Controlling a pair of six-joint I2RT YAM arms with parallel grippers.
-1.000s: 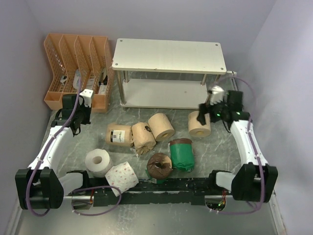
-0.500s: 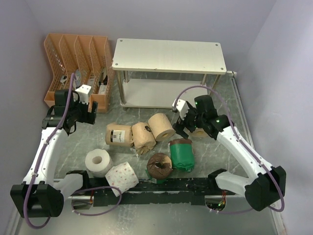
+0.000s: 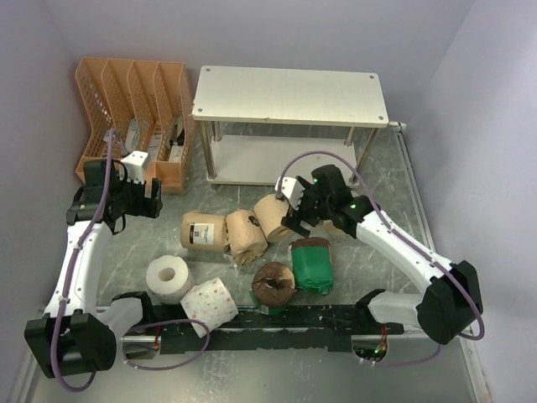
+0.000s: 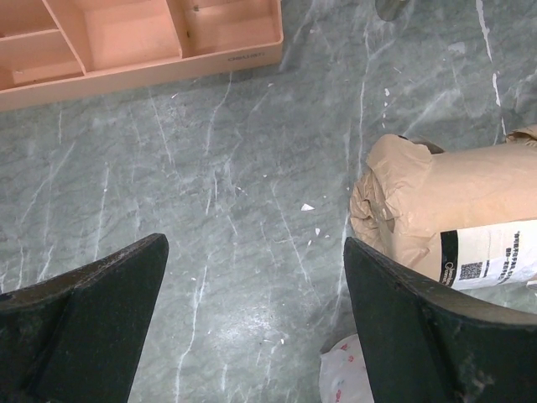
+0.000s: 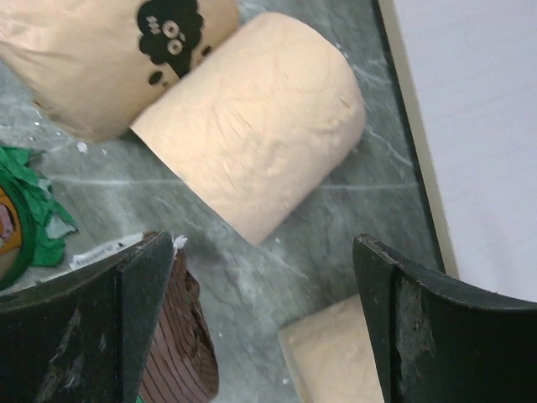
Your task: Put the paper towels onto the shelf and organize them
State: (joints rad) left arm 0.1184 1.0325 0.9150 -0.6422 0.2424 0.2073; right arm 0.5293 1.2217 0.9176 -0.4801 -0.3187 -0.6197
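The grey marble table (image 3: 159, 239) holds everything. The white shelf (image 3: 289, 94) stands at its far edge, and I see no rolls on either board yet. The orange file rack (image 3: 134, 105) to its left is not my target.

The paper towels all lie loose on the table in front of the shelf. My right claw (image 3: 297, 222) hangs spread wide and empty above the bare tan roll (image 3: 275, 215). That roll lies on its side, touching a paper-wrapped roll (image 3: 246, 235) on its left. A green roll (image 3: 312, 264) lies just nearer to me. A second bare roll (image 5: 336, 357) shows at the bottom of my wrist view, near the shelf's lower board.

My left claw (image 3: 144, 203) is also wide and empty, over bare table beside the other paper-wrapped roll (image 4: 445, 210).

I judge the step in hand to be the grab on the bare tan roll. It sits at a slant to my right claw's fingers (image 5: 92, 327), so I should turn the wrist until both meet its curved sides squarely. I should come straight down, keep the tips clear of the wrapped neighbour, and squeeze gently, since soft paper will dent.
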